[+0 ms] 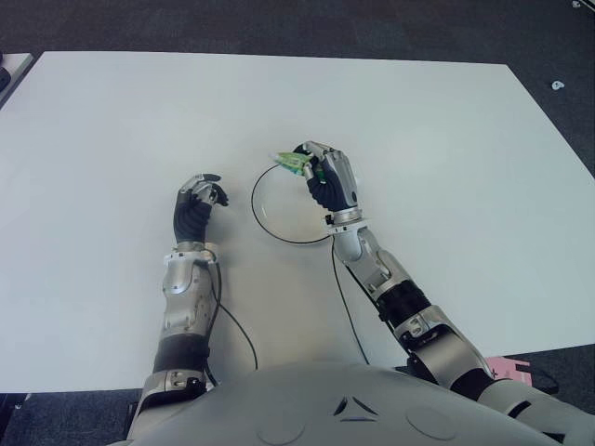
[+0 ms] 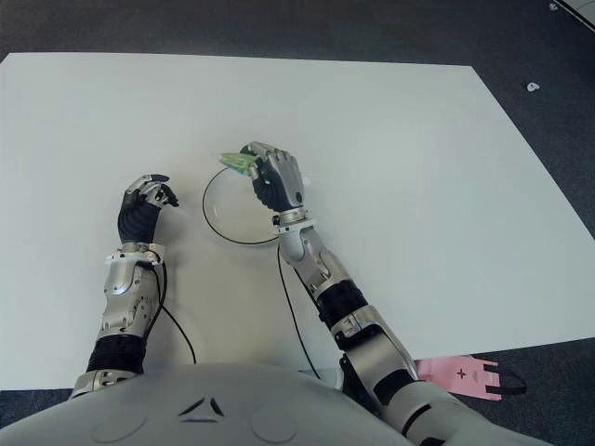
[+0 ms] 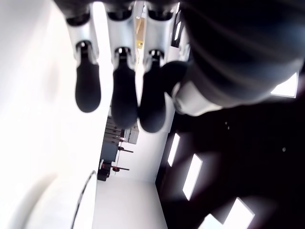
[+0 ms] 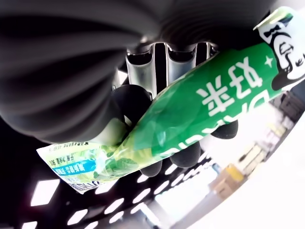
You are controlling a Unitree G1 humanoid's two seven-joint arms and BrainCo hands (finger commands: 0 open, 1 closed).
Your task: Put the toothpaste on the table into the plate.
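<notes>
One tube (image 1: 294,162) is squeezed tight in my right hand (image 1: 327,178), above the plate's (image 1: 263,219) rim. Dropped here, it could bounce out. My left hand (image 1: 197,203) holds nothing, fingers curled.

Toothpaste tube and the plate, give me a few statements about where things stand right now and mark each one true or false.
1. The right hand grips the toothpaste tube. True.
2. The toothpaste tube lies flat inside the plate. False: it is in the right hand's fingers, showing over the plate's far rim.
3. The left hand holds a second tube. False: it holds nothing and shows to the left of the plate.
4. The plate sits on the white table between the two hands. True.
5. The tube is red. False: it is green.
</notes>
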